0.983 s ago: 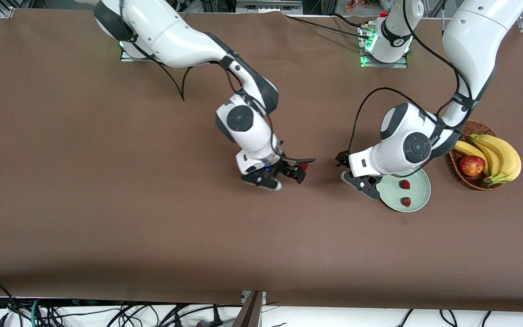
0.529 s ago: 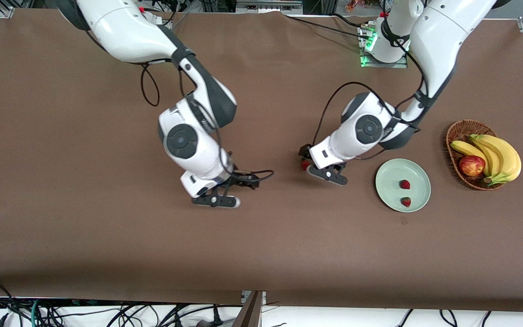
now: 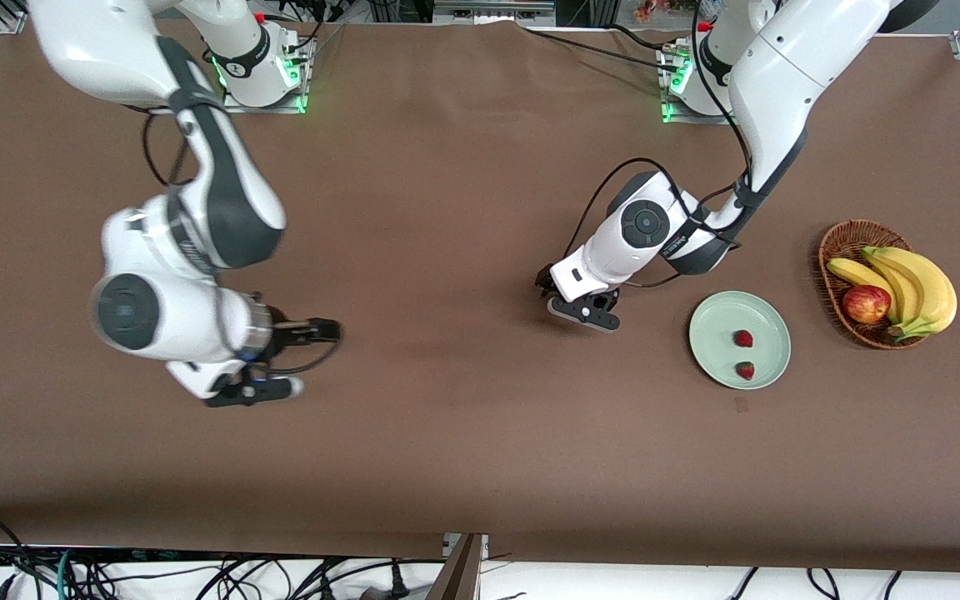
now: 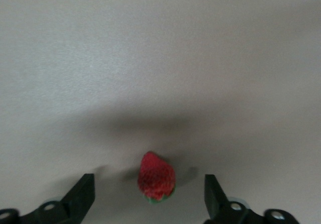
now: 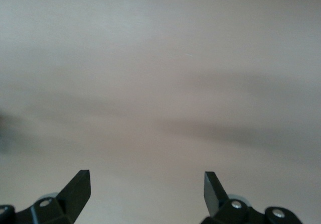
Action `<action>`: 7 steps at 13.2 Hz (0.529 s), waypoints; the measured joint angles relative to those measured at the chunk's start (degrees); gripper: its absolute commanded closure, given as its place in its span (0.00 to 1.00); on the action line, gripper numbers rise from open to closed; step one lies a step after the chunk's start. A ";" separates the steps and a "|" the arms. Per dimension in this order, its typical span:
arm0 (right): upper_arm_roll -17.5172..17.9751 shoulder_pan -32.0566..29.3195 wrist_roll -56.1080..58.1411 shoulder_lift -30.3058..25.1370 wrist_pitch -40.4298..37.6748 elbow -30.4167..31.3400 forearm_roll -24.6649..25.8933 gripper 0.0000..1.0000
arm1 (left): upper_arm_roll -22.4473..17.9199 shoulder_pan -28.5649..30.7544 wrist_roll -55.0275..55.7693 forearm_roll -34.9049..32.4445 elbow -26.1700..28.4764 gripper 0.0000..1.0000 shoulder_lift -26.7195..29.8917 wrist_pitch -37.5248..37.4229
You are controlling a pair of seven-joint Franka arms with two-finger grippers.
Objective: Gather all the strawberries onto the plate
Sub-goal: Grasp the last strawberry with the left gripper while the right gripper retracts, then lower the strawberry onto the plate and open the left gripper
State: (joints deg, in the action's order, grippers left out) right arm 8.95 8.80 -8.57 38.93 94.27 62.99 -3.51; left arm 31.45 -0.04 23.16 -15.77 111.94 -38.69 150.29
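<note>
Two strawberries, tiny, red, green-capped, lie apart on the pale mint plate, near the wicker basket of bananas and an apple. Farther from the camera, toward the table's middle, the left gripper stands low with its fingers spread wide around a third strawberry, clear of both. At its own end the right gripper hangs wide open over bare table, empty.
</note>
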 measured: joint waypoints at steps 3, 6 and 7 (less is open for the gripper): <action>-0.25 -4.24 4.34 -6.83 -7.51 1.23 4.76 0.00 | 0.02 -0.17 0.01 -0.01 0.07 1.00 -0.98 1.16; -0.74 -6.28 6.99 -16.50 -13.54 6.97 6.76 0.00 | 0.02 0.03 -0.06 -0.09 -0.17 1.00 -0.40 0.35; -0.81 -6.86 7.00 -19.81 -15.29 9.03 6.76 0.00 | 0.02 0.17 -0.43 -0.20 -0.48 1.00 0.54 -2.18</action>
State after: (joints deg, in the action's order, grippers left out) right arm 8.14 1.94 -1.57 19.12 78.98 72.02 3.25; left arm 31.47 0.12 22.73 -15.96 111.45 -38.15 148.11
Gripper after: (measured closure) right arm 0.000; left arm 0.678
